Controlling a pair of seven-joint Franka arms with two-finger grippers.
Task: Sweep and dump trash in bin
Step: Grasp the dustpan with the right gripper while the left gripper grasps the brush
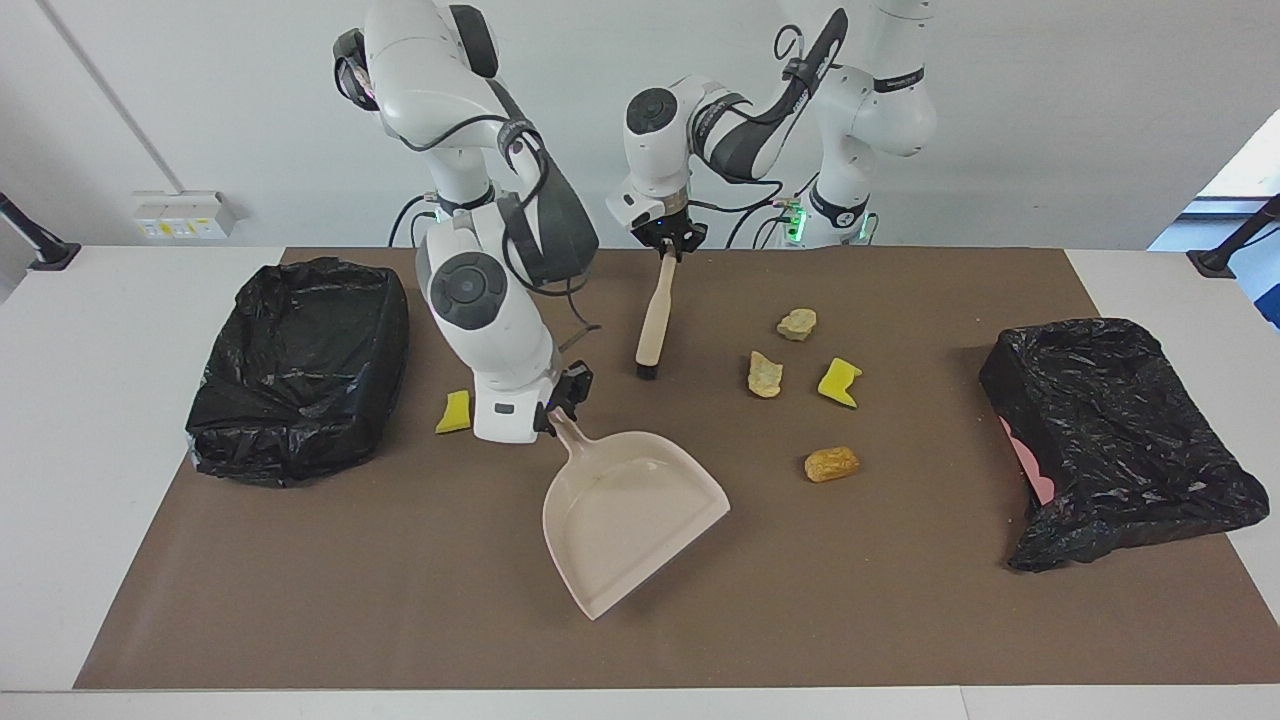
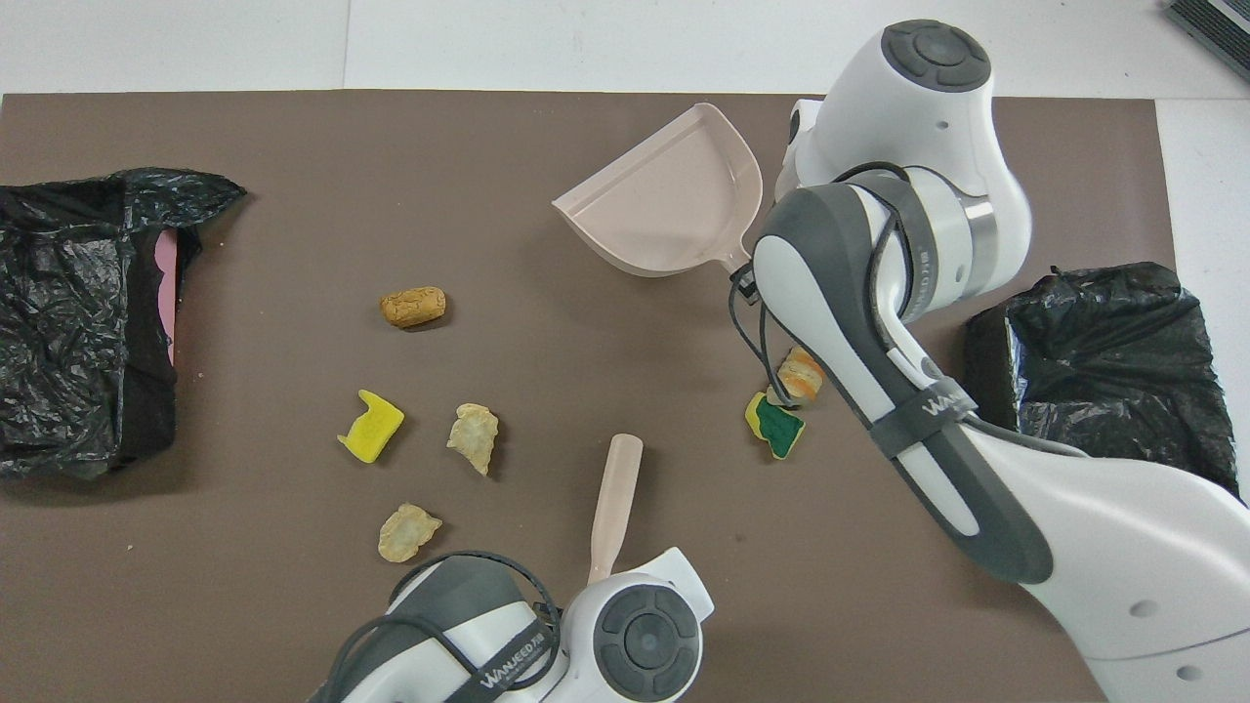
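Observation:
My right gripper (image 1: pixel 565 400) is shut on the handle of the beige dustpan (image 1: pixel 630 515), whose open lip faces away from the robots and toward the left arm's end. My left gripper (image 1: pixel 668 245) is shut on the top of the brush (image 1: pixel 655 320), which hangs slanted with its dark end at the mat. Trash lies scattered: two tan lumps (image 1: pixel 797 323) (image 1: pixel 765 373), a yellow sponge bit (image 1: pixel 838 382) and a bread-like piece (image 1: pixel 832 464) toward the left arm's end. Beside my right arm lie a yellow bit (image 1: pixel 456 412), a green-backed sponge (image 2: pixel 776 427) and a bread piece (image 2: pixel 803 371).
A black-bagged bin (image 1: pixel 300 365) stands at the right arm's end of the brown mat (image 1: pixel 400 600). Another black-bagged bin (image 1: pixel 1110 440), showing some pink at its side, sits at the left arm's end.

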